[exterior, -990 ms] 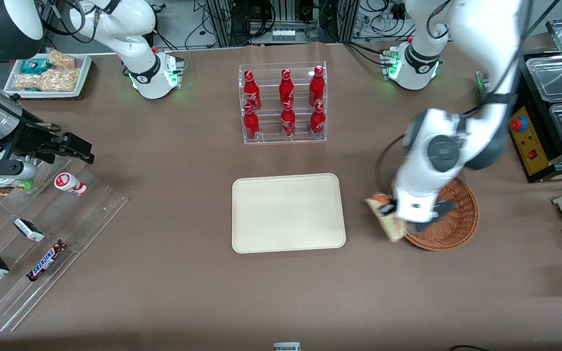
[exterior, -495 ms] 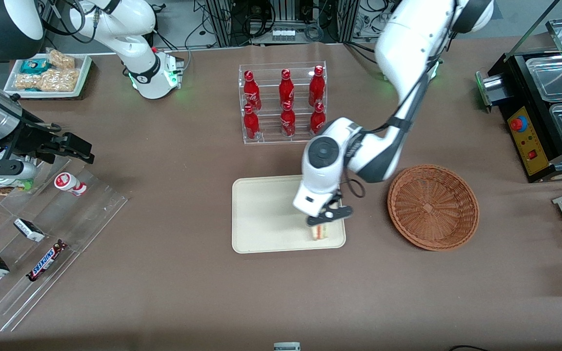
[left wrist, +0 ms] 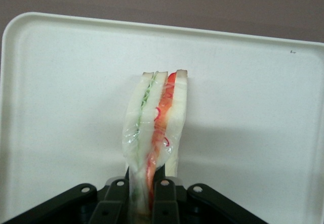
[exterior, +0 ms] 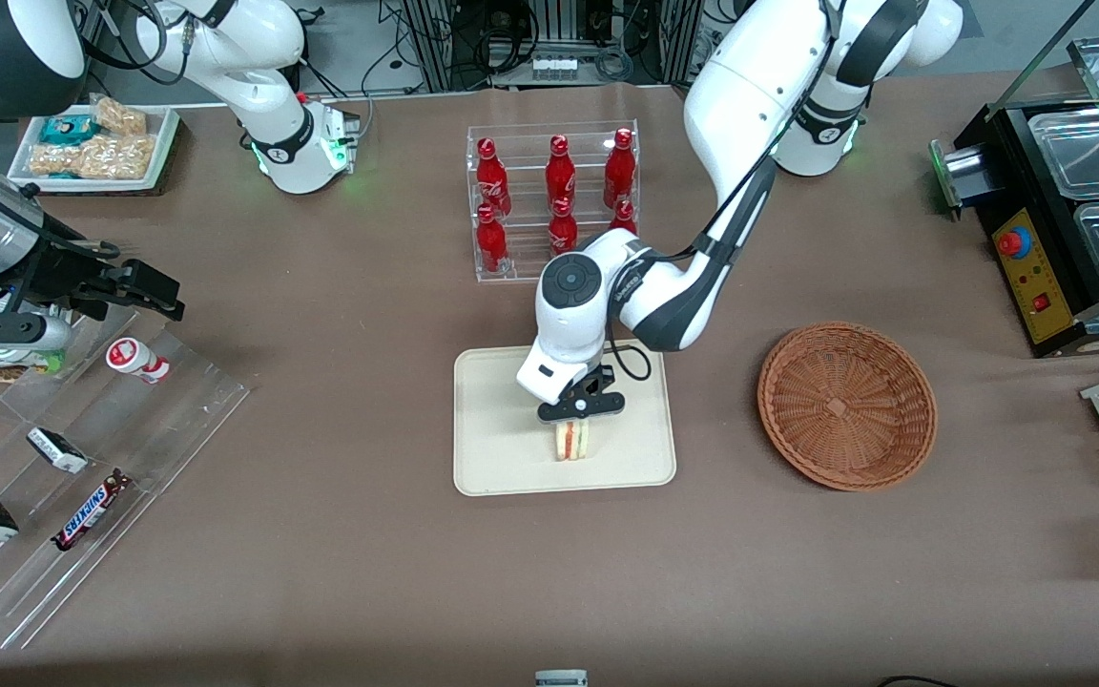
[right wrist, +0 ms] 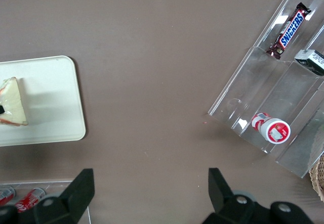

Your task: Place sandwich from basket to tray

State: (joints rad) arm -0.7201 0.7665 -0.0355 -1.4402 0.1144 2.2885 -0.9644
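My left gripper (exterior: 572, 431) is shut on the sandwich (exterior: 570, 441), a pale bread wedge with green and red-orange filling, and holds it on edge over the middle of the cream tray (exterior: 497, 453). In the left wrist view the sandwich (left wrist: 156, 115) stands pinched between my fingers (left wrist: 164, 193) above the tray (left wrist: 61, 82). I cannot tell whether it touches the tray. The sandwich (right wrist: 12, 102) also shows in the right wrist view over the tray (right wrist: 50, 123). The reddish-brown wicker basket (exterior: 846, 405) sits empty beside the tray, toward the working arm's end.
A clear rack of red bottles (exterior: 554, 200) stands farther from the front camera than the tray. Clear acrylic racks with candy bars (exterior: 90, 510) and a small cup (exterior: 136, 361) lie toward the parked arm's end. A black box with containers (exterior: 1074, 219) stands at the working arm's end.
My left gripper carried the sandwich from the basket's rim over the tray, then on from the tray's basket-side edge to its middle. The basket now stands empty.
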